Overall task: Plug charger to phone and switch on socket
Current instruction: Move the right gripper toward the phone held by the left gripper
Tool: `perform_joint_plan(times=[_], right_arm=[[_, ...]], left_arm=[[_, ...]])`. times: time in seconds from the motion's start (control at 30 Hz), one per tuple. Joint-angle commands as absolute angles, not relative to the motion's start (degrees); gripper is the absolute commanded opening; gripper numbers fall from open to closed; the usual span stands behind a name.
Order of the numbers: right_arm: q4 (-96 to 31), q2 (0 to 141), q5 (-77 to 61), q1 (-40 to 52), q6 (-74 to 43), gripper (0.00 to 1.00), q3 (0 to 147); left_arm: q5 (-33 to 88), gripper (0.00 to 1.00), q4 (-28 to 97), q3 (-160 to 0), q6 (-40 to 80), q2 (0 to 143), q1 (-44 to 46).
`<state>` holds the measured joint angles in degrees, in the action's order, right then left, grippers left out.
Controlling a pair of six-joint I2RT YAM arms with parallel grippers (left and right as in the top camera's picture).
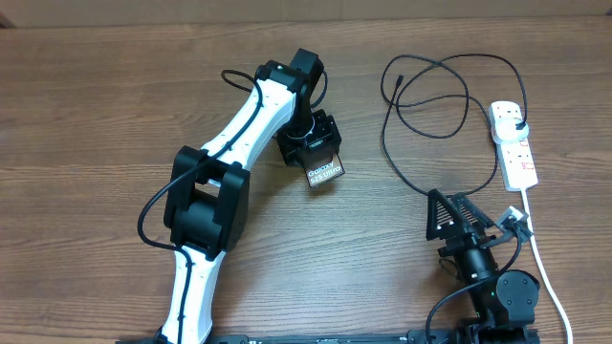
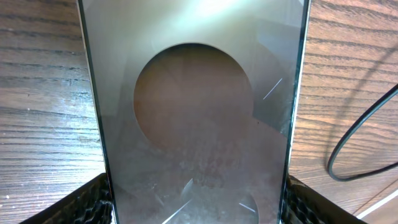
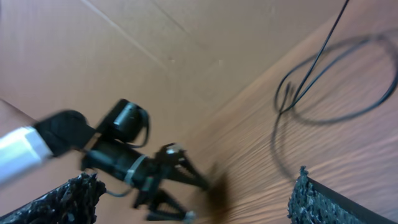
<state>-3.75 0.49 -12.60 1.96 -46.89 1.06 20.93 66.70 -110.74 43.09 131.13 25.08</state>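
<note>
The wood-grain surface [image 1: 96,96] carries everything, and of the room only a pale strip shows past its far edge. The left pincer [image 1: 316,153] is clamped on the long edges of the phone [image 1: 325,172] near the middle, while the right pincer [image 1: 466,215] hangs wide open and empty near the socket [image 1: 513,143]. The charger [image 1: 386,134] loops between them, its connector [image 1: 398,75] well apart from the phone, so a thin edge grip may let the phone twist when that connector is pushed in.
</note>
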Motion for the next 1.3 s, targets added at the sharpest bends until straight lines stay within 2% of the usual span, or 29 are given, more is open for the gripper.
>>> perform_joint_plan(times=[0.0, 0.13, 0.27, 0.37, 0.47, 0.57, 0.67, 0.73, 0.9, 0.97, 1.07, 1.27], right_arm=[[-2.0, 0.2, -18.9, 1.9, -56.2, 1.00, 0.4], [-3.0, 0.2, -22.2, 1.9, -56.2, 1.00, 0.4], [-3.0, 0.2, -22.8, 1.9, -56.0, 1.00, 0.4], [-3.1, 0.2, -22.2, 1.9, -47.3, 1.00, 0.4], [-3.2, 2.8, -23.7, 1.9, -45.7, 1.00, 0.4], [-3.0, 10.5, -26.4, 1.9, -41.7, 1.00, 0.4], [6.9, 22.9, -27.1, 1.9, -41.3, 1.00, 1.5], [8.6, 29.6, -27.1, 1.9, -38.5, 1.00, 3.7], [8.5, 57.6, -27.1, 1.9, -27.8, 1.00, 18.9], [8.0, 63.8, -27.1, 2.0, -26.9, 1.00, 22.7], [7.9, 71.8, -29.0, 2.7, -26.9, 1.00, 27.1], [12.2, 72.9, -33.5, 2.7, -27.0, 1.00, 27.5]], left_arm=[[22.6, 0.48, 66.9, -112.7, 42.9, 131.2, 24.6], [21.7, 0.48, 66.9, -112.7, 42.9, 131.2, 24.7], [8.6, 0.50, 66.8, -112.6, 43.9, 131.3, 25.9], [8.5, 0.49, 64.3, -112.6, 44.2, 131.3, 26.0], [8.2, 0.49, 62.9, -112.6, 44.4, 131.3, 26.0], [6.7, 0.49, 62.2, -112.6, 45.0, 131.3, 26.1], [4.7, 0.50, 61.7, -112.6, 45.0, 131.9, 26.1], [4.3, 0.50, 61.0, -112.6, 45.0, 132.7, 26.2], [3.5, 0.49, 58.0, -112.6, 45.0, 135.3, 26.2], [2.0, 0.49, 58.0, -112.6, 45.0, 135.5, 26.2], [0.9, 0.49, 57.7, -112.6, 45.0, 136.0, 26.2], [2.3, 0.57, 57.1, -112.6, 45.0, 139.4, 26.2]])
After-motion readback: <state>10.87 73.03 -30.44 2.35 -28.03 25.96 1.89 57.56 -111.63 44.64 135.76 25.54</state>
